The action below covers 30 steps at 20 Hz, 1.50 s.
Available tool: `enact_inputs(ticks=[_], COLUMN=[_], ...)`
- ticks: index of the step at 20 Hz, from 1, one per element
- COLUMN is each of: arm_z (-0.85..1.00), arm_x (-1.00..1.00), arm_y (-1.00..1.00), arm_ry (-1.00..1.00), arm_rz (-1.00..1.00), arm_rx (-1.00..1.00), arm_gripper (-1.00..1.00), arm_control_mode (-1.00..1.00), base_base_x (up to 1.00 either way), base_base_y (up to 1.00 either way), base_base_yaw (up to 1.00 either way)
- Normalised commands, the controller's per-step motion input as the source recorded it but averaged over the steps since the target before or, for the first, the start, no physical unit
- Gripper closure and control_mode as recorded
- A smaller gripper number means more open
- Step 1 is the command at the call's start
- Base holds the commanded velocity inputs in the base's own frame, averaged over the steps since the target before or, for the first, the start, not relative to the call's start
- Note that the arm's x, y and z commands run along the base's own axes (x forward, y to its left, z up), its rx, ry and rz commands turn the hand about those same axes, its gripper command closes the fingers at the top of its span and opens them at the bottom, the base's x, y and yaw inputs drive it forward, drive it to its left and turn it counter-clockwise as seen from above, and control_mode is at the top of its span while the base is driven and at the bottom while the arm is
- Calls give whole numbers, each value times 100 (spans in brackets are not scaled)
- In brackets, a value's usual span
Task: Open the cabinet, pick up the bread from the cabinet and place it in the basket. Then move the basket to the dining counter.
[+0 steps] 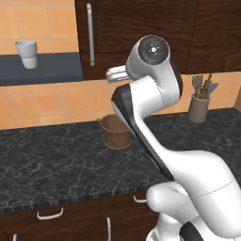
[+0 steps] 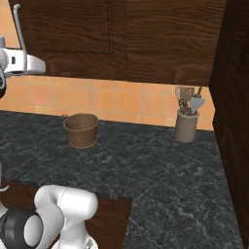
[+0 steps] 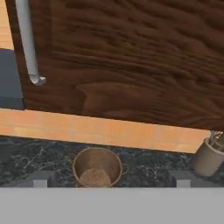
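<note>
The gripper (image 3: 111,178) is seen wide open in the hand view, its two dark finger tips standing far apart with nothing held between them. It is aimed at the lower part of the cabinet (image 3: 131,61), whose door appears shut.

At the left, the silver bar handle (image 3: 27,41) is fixed upright on the door, above and to the left of the gripper, apart from it. It is judged to be stiff and smooth; a hold near its lower end is probably best, and the door may swing with some resistance.

Further right, the basket (image 3: 97,166) is placed on the black worktop (image 1: 47,160), below the gripper and near the tiled wall. Only its own tan bottom is seen inside it. The basket is judged light and rather stiff, and its rim or thin wire handle can be taken.

At the far right, a utensil holder (image 2: 186,125) is standing, well apart from the basket.
</note>
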Motion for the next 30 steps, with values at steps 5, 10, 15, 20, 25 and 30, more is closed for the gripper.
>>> enact_inputs(ticks=[5,10,15,20,25,30], arm_z=[90,31,2,0,0,0], arm_x=[4,53,63,25,41,60], arm_y=[60,35,34,42,9,11], arm_ry=[-13,15,11,-10,-8,-1], arm_rz=[9,4,0,-4,-1,0], arm_rx=[5,0,0,-4,0,0], arm_gripper=[-100,-100,-100,-100,-100,-100], arm_control_mode=[-100,-100,-100,-100,-100,-100], base_base_x=[0,0,0,0,0,0], base_base_y=[0,0,0,0,0,0], base_base_yaw=[0,0,0,0,0,0])
